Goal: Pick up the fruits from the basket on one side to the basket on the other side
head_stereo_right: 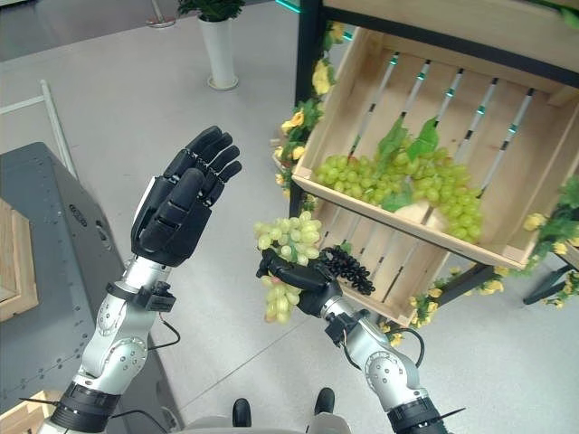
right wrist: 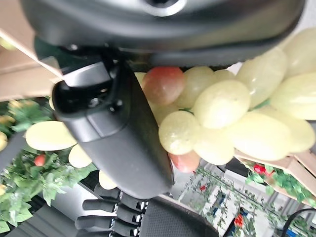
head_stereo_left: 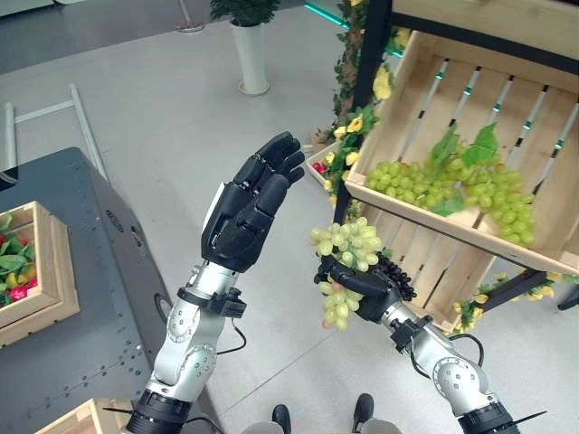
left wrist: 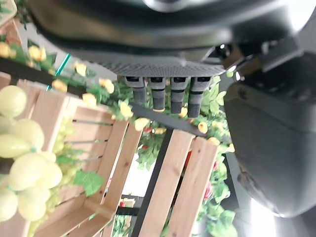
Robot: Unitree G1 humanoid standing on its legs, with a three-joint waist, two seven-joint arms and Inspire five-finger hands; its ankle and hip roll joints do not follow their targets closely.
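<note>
Over on the left a small wooden crate (head_stereo_left: 41,276) sits on a dark grey platform (head_stereo_left: 95,298), with red fruit and green leaves inside it; I take it for the basket the fruit is headed to, though that is my guess. Next comes the left hand (head_stereo_left: 249,203), raised in open air with its fingers straight and held side by side, palm turned toward the other hand and holding nothing. Just beside it, lower and to the right, the right hand (head_stereo_left: 357,285) has its fingers curled around a bunch of green grapes (head_stereo_left: 348,240); part of the cluster stands up above the fist and another part hangs below it, and a small dark bunch (head_stereo_left: 395,274) pokes out on the far side. To the right of that, the big tilted wooden crate (head_stereo_left: 470,136) on the black-framed stand holds more green grapes (head_stereo_left: 452,185) and leaves. The worry from here is the loose, dangling part of the bunch: a quick swing across toward the left crate could shake single grapes off, or the cluster could slip through a grip that catches only its middle. The raised left hand could also knock the top grapes if the two close in.
</note>
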